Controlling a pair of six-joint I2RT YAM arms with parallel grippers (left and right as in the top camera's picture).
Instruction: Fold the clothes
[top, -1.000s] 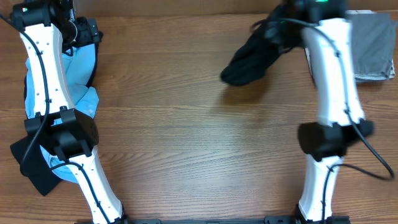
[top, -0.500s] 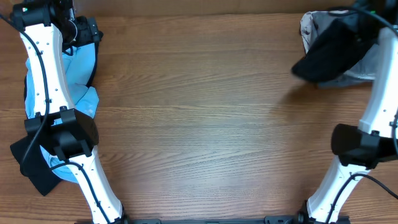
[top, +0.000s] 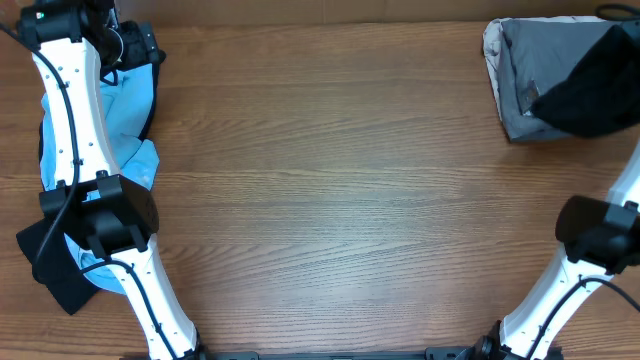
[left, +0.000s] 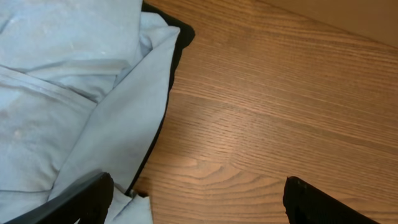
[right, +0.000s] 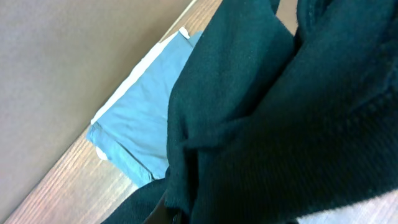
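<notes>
black knit garment (top: 590, 95) held up over folded grey cloth (top: 528, 70), 2 o'clock on the wooden surface (top: 330, 200)
right claw is closed on the knit; left claw (left: 199, 202) is spread wide beside the light blue clothes heap (top: 132, 105) at 10 o'clock.

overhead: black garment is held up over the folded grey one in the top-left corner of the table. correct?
Not quite: the corner is wrong. The overhead view shows the black garment held up over the folded grey one in the top-right corner of the table, not the top-left. The top-left corner holds light blue clothes instead. The rest of the statement stands.
</notes>
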